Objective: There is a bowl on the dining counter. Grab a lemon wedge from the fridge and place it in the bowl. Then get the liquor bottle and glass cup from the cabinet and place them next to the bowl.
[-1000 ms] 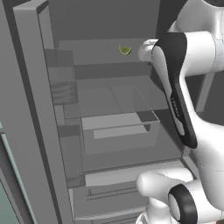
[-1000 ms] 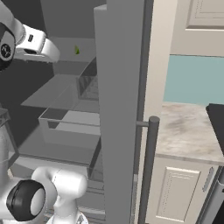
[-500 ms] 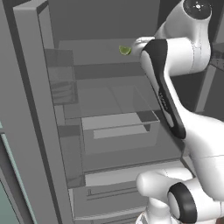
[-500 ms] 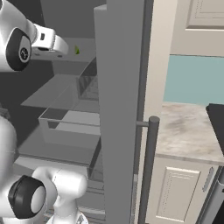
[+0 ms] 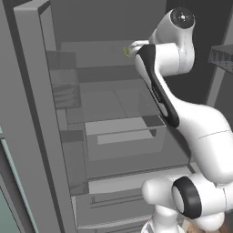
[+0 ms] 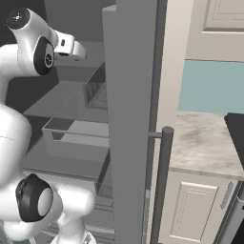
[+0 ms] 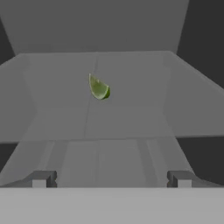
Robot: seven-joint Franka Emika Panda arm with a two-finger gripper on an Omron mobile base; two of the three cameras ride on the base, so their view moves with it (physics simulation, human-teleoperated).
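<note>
A small green-yellow lemon wedge (image 7: 99, 87) lies on the top shelf inside the open fridge (image 5: 113, 104). In the hand view it sits ahead of my gripper (image 7: 111, 179), slightly left of centre, well clear of the fingertips (image 7: 41, 179). The jaws stand wide open with nothing between them. In the left base view the lemon wedge (image 5: 127, 52) peeks out just left of the hand, which reaches into the top shelf. From the right base side the hand (image 6: 71, 46) points into the fridge, with a sliver of the wedge (image 6: 85, 55) at its tip. The bowl, the dining counter, the liquor bottle and the glass cup are out of view.
The open fridge door (image 6: 131, 119) with its long handle (image 6: 162, 186) stands to my right. Door bins (image 5: 63, 95) hang on the left door. Lower down are glass shelves and a clear drawer (image 5: 123, 136). A marbled wall counter (image 6: 205, 147) lies beyond the right door.
The arm has swung up and forward, and the hand has moved closer to the top shelf and the lemon wedge. The jaws have stayed open.
</note>
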